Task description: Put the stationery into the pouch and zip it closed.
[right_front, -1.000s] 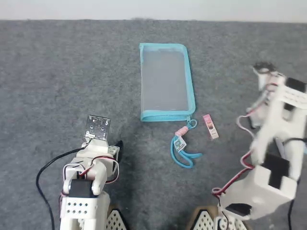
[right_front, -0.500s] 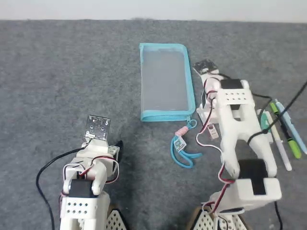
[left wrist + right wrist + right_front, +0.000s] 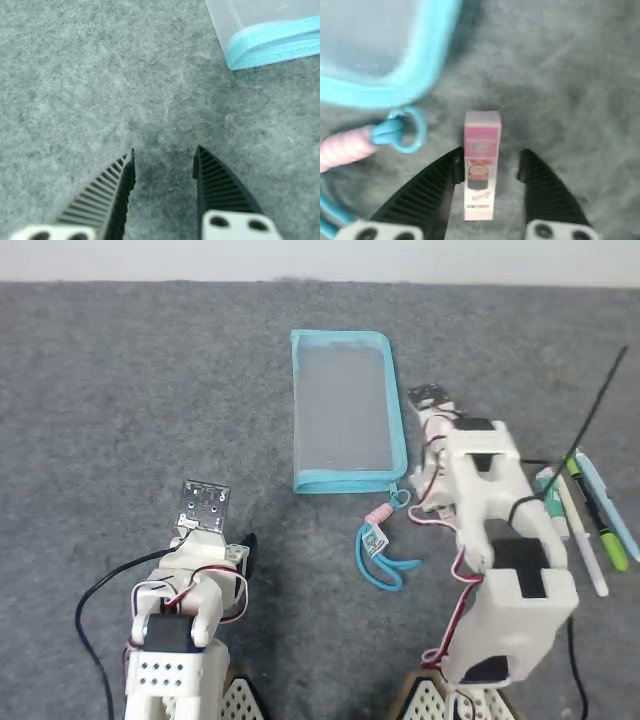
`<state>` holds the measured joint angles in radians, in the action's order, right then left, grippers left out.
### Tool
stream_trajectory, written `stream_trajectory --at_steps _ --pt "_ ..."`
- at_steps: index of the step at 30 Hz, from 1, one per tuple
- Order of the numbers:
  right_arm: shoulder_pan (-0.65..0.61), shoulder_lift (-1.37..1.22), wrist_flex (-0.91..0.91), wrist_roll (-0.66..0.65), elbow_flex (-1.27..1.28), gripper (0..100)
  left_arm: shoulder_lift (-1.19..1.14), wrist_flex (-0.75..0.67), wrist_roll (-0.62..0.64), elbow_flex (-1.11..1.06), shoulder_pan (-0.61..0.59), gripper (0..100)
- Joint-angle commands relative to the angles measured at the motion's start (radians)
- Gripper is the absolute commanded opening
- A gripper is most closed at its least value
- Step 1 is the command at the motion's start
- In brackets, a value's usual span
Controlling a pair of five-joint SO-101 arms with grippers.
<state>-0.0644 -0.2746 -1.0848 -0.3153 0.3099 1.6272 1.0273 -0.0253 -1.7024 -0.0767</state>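
The pouch (image 3: 345, 410) lies flat on the bench (image 3: 120, 390), which is covered in grey, felt-like carpet. It is a long rectangle with rounded corners, with frosted translucent plastic panels edged in turquoise woven tape. At its near end hang a ribbed pink zipper pull (image 3: 378, 514) and a looped turquoise strap (image 3: 385, 568).

The right tool (image 3: 491, 151) sits low over a small pink eraser (image 3: 481, 160), a rectangular block in a printed wrapper lying just beside the pull. The tool's black ridged jaws are spread to either side of the eraser and are not clamped on it.

The left tool (image 3: 165, 152) is also parted and holds nothing. Its toothed jaws are above bare carpet near the pouch's corner.

Several slim pens (image 3: 595, 525), white, green and pale blue, lie side by side beyond the right arm.
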Motion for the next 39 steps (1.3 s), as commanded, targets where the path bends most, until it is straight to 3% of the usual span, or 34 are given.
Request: stream_trajectory --at_steps 1,13,18,25,31,35,39 --pt "0.082 -0.002 -0.031 0.003 -0.061 4.2 0.021 0.008 0.009 0.012 -0.006 18" --pt "0.371 -0.010 -0.166 -0.239 -0.238 3.8 0.021 0.008 0.009 0.012 -0.006 18" --pt "0.367 -0.010 -0.166 -0.288 -0.244 4.4 0.021 0.008 0.009 0.012 -0.006 18" --pt "0.375 -0.002 -0.168 -0.288 -0.245 21.7 0.021 0.008 0.009 0.012 -0.006 18" --pt "0.369 0.019 -0.179 -0.269 -0.256 21.0 0.021 0.003 0.009 0.012 -0.006 18" --pt "0.337 0.127 -0.243 -0.161 -0.288 20.9 0.021 0.000 0.008 0.012 0.002 18" --pt "0.254 0.298 -0.300 -0.106 -0.245 20.8 0.021 -0.110 -0.025 0.012 -0.009 18"
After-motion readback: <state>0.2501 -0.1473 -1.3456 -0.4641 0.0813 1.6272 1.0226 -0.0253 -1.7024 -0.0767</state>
